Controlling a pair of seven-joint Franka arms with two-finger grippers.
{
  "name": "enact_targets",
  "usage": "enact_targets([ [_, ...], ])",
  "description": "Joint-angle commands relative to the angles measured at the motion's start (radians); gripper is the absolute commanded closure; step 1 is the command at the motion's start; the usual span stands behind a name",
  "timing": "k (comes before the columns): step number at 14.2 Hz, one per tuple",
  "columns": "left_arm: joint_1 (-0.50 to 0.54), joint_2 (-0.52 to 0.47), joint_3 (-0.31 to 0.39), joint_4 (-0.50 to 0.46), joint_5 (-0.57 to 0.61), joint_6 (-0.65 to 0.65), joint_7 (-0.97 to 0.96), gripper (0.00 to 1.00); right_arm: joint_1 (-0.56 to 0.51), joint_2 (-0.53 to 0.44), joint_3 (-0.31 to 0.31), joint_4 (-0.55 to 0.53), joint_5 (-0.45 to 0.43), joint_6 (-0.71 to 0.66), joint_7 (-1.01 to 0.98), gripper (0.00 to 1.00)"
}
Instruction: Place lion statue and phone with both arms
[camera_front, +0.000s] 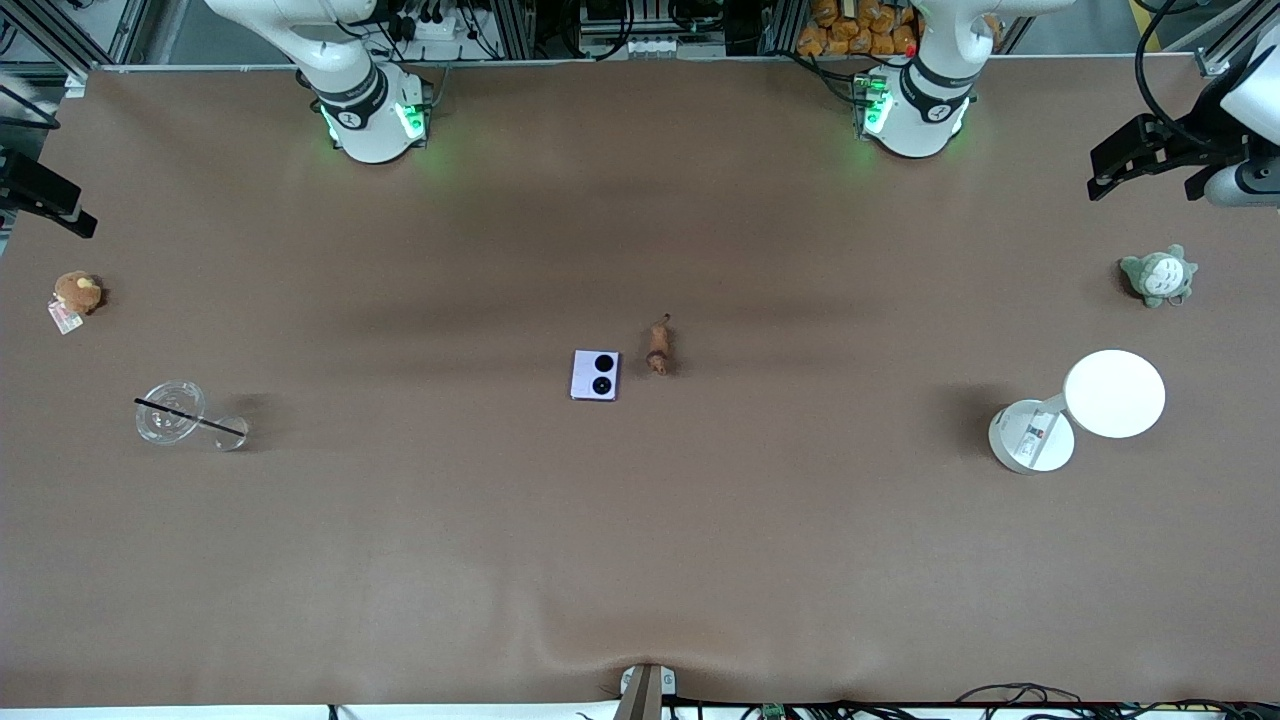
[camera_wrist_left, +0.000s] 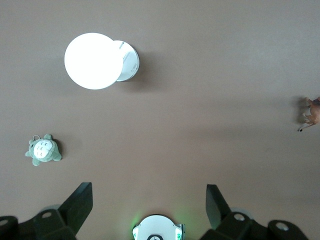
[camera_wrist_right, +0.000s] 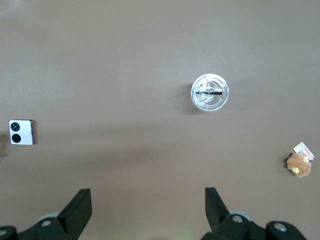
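Both grippers, left (camera_wrist_left: 149, 202) and right (camera_wrist_right: 148, 202), hang spread wide and empty over the table (camera_front: 640, 560). We see the phone (camera_front: 595, 374) just beside the lion statue (camera_front: 658, 347) mid-table in the front view; each wrist view catches only one. Only the right wrist view looks straight down into the clear cup (camera_wrist_right: 210, 92), a black straw (camera_wrist_right: 209, 93) across it.

A brown plush toy (camera_front: 77, 292) and a clear cup (camera_front: 170, 411) with a black straw (camera_front: 190, 417) lay toward the right arm's end of the worktop (camera_front: 640, 560); a grey-green plush (camera_front: 1158, 276) and a white lamp (camera_front: 1083, 408) stood toward the left arm's end.
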Motion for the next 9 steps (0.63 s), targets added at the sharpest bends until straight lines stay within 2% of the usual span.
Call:
enact_targets([
  [1, 0.005, -0.007, -0.002, 0.006, -0.013, -0.020, 0.024, 0.00, 0.020, 0.006, 0.001, 0.014, 0.010, 0.014, 0.008, 0.00],
  [4, 0.005, 0.004, 0.000, 0.043, -0.003, -0.021, 0.018, 0.00, 0.037, 0.002, 0.003, 0.018, 0.005, 0.002, 0.007, 0.00],
  [9, 0.005, 0.004, -0.006, 0.040, -0.012, -0.039, 0.014, 0.00, 0.034, 0.003, -0.002, 0.021, 0.010, 0.000, 0.008, 0.00],
])
